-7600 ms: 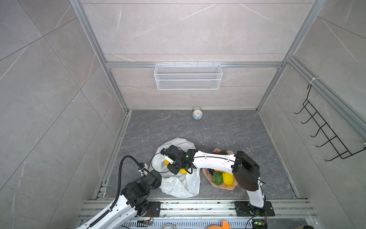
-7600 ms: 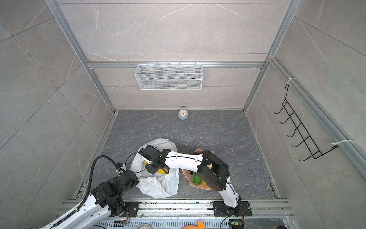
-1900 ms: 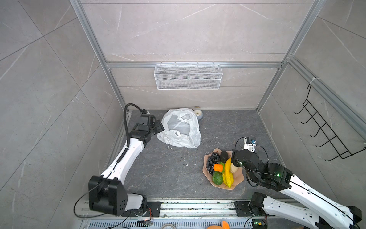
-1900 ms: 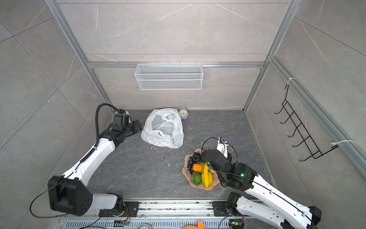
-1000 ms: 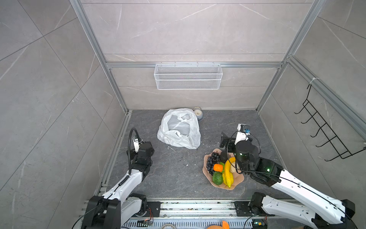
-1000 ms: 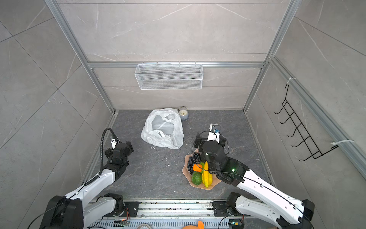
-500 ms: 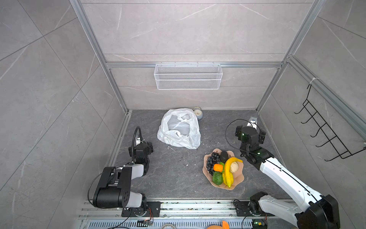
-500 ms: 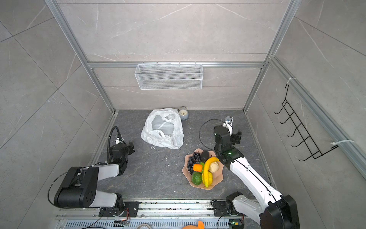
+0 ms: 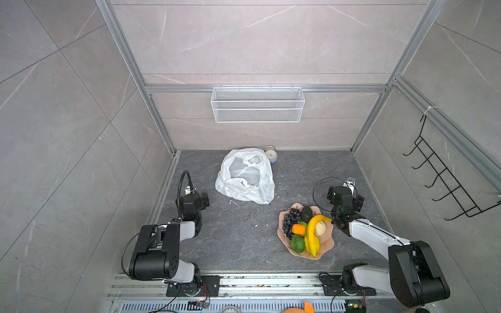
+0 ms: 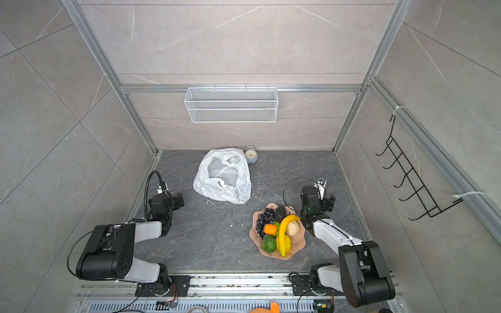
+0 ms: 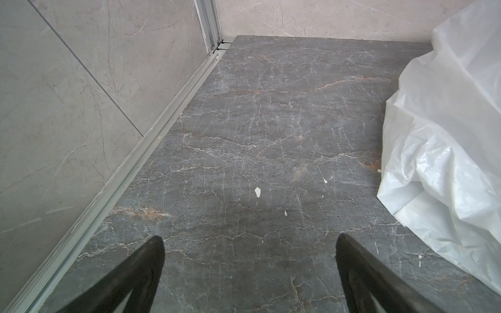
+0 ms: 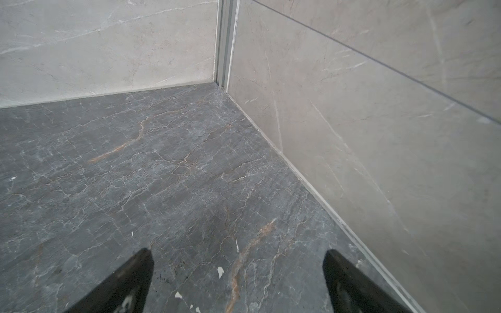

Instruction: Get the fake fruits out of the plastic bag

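The dark grey marbled floor [image 9: 238,238] carries a white plastic bag [image 9: 245,176], an alarm clock [image 9: 271,155] just beside it, a pink bowl [image 9: 326,245] well apart, and scattered white scraps [image 11: 257,192]

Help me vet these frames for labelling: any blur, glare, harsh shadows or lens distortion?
In both top views: sharp, evenly lit, soft shadows, but the wide-angle lens splays the frame posts. Left wrist view: glare sheen on the plastic bag; the left gripper, jaws apart, is a soft dark silhouette. Right wrist view: slightly soft overall; the right gripper has blurred edges.
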